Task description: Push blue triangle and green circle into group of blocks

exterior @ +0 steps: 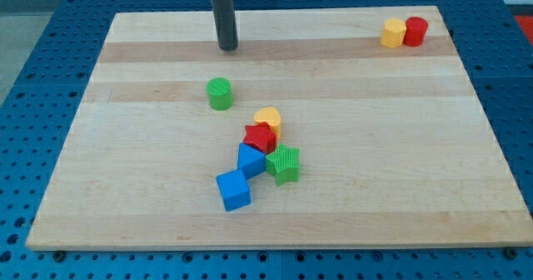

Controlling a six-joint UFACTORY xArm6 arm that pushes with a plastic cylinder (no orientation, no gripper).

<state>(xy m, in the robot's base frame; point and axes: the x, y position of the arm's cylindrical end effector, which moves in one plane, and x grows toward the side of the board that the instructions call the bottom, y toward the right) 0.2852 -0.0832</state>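
Your rod comes down from the view's top, and my tip (227,47) rests on the table (400,180) near its upper edge, left of centre. You have no hand on this arm, only the straight dark rod, so nothing is open, closed or gripping.

The green circle (220,93) stands alone below my tip and very slightly to the view's left, well apart from it. It is also apart from the cluster, which sits further toward the view's bottom and right.

You can see 5 blocks in that cluster near the middle of the table. At its top is a yellow heart (268,119), touching a red star (260,137) just beneath it. Below the red star sits the blue triangle (250,160), pressed against the green star (284,163) on its right. A blue cube (233,190) lies at the lower left end of the cluster, touching or just beside the blue triangle; you cannot tell which from this angle.

In the table's upper right corner, 2 more blocks sit side by side and touching: a yellow hexagon (393,32) on the left and a red cylinder (415,31) on the right, far from everything else.
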